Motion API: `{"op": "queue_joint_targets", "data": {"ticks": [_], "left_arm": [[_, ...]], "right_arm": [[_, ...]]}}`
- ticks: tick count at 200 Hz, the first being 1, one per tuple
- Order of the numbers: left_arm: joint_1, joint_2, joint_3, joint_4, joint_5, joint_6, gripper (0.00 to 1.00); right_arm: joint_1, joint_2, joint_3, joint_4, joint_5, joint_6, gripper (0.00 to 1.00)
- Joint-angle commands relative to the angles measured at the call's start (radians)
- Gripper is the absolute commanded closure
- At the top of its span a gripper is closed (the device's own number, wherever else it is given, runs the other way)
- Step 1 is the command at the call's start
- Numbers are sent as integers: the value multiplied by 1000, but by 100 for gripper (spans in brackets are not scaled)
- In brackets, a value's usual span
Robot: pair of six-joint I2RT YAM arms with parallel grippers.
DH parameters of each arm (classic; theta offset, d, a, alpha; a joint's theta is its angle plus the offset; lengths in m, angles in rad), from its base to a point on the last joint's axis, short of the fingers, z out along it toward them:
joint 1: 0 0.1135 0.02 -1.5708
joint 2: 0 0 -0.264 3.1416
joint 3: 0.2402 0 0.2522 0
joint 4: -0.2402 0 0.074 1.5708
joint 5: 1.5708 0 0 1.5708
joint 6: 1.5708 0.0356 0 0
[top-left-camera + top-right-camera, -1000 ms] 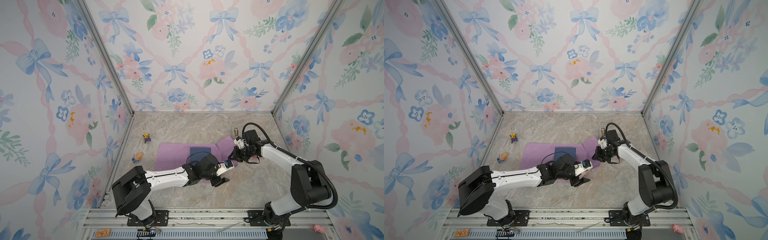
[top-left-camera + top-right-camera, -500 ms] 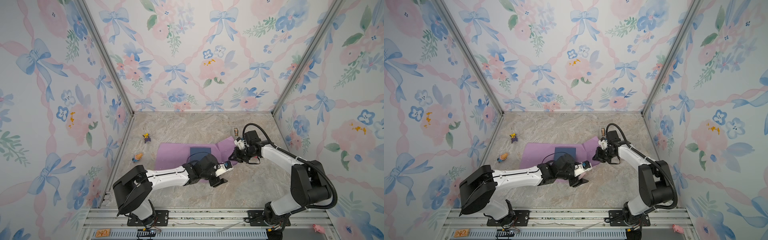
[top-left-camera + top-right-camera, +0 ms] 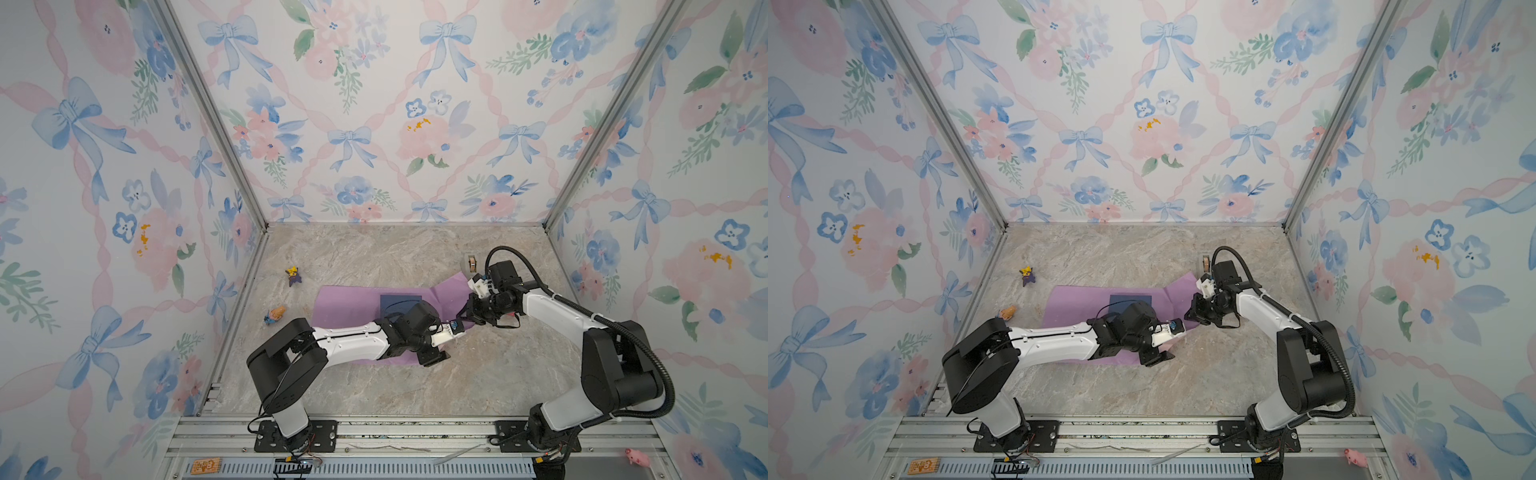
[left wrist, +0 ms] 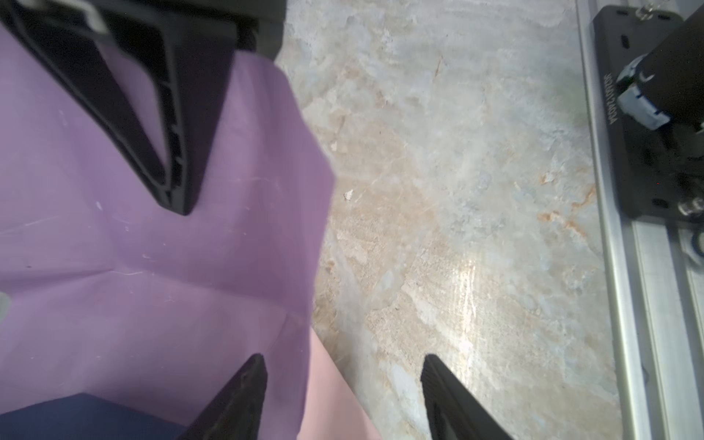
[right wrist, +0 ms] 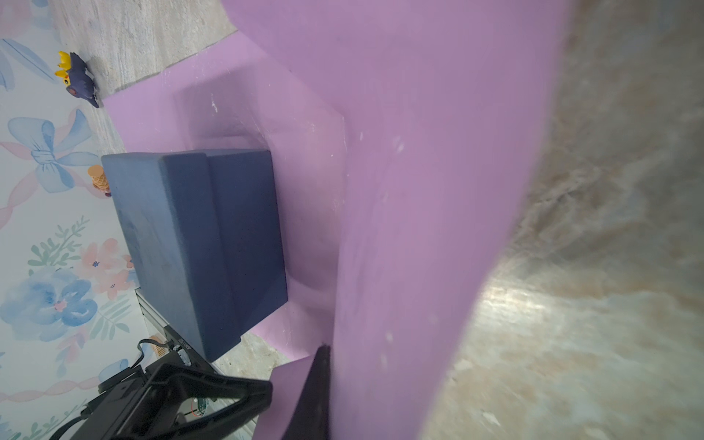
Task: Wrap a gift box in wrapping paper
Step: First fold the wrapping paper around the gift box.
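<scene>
Our right fingers (image 5: 314,392) clamp the wrapping paper (image 3: 345,303) at its raised right edge, our left fingers (image 4: 244,396) gape beside its near corner, so we should draw it taut leftward over the gift box (image 3: 401,302) sitting mid-sheet.

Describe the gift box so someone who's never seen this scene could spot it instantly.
On the marble tabletop, find the big lilac wrapping paper near the middle. The gift box sits on it: squarish, lidded, matte navy, bigger and plainer than the purple toy and orange toy beside the sheet.
</scene>
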Motion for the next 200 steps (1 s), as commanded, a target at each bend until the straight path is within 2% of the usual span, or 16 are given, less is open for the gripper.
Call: {"op": "queue_joint_targets", "data": {"ticks": [1,55,99,164,200], "left_arm": [[-27,20,16,-45,18,25,33],[-81,104,8,-47,19,7,34],[-84,149,18,-15,12,-12,35],[-94,122,-51,188,109,-92,35],[-77,8,-107,238,123,-150,34]], "right_arm": [[-4,-18,-14,13,-20,8,90],[-4,-16,-20,31,-33,19,91],[-3,-26,-34,51,-50,37,92],[22,-54,-57,156,-111,132,94],[65,-48,-39,173,-98,146,94]]}}
